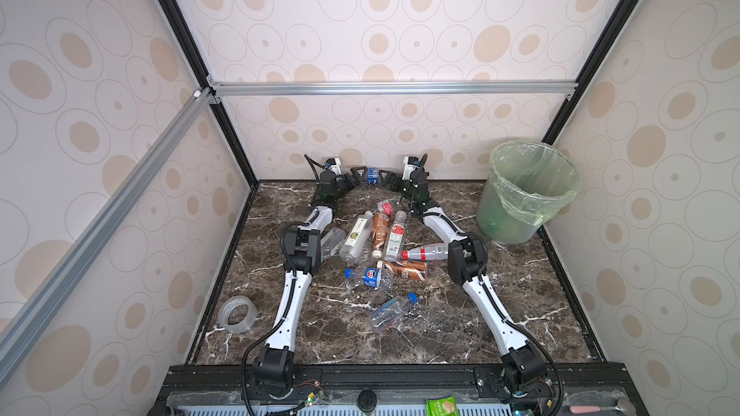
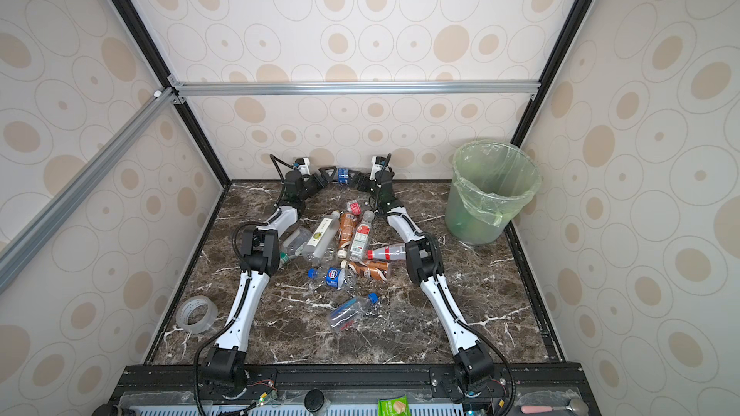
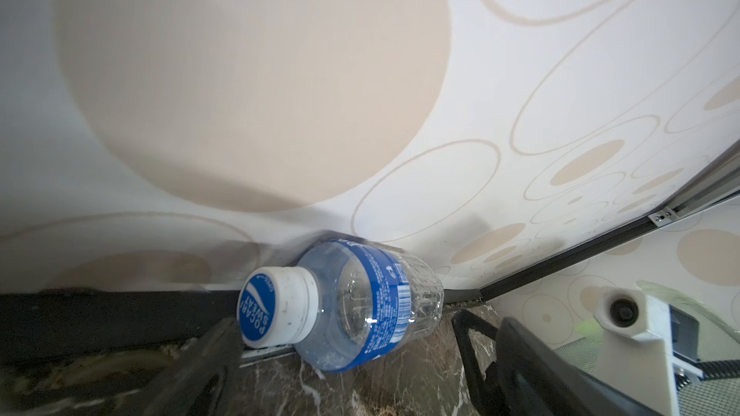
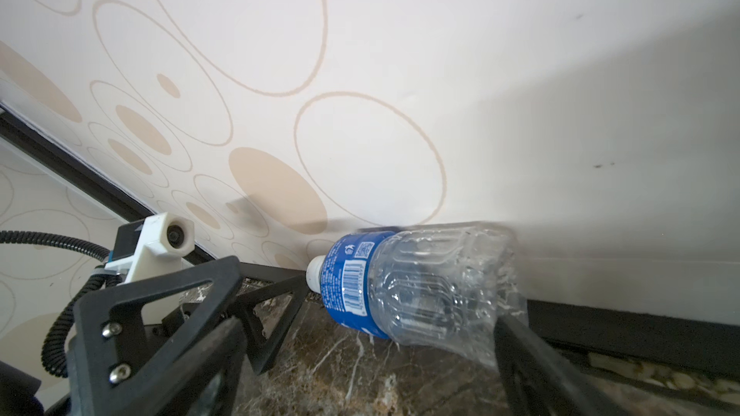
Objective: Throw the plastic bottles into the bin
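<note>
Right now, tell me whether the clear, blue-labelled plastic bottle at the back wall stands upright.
No, the bottle lies sideways against the wall.

- We are looking into a robot lab's test cell, not a lived-in room: patterned wall panels (image 1: 400,14) close it in on three sides.
- Black posts (image 1: 178,22) and a bare aluminium bar (image 1: 392,88) frame those panels.
- The left arm (image 1: 292,298) and the right arm (image 1: 490,302) stand on a black rail (image 1: 392,374) along the marble-patterned desk (image 1: 520,314).
- A corrugated cable (image 1: 245,358) loops at one arm's base, and a small camera (image 4: 168,234) rides on a wrist.
</note>
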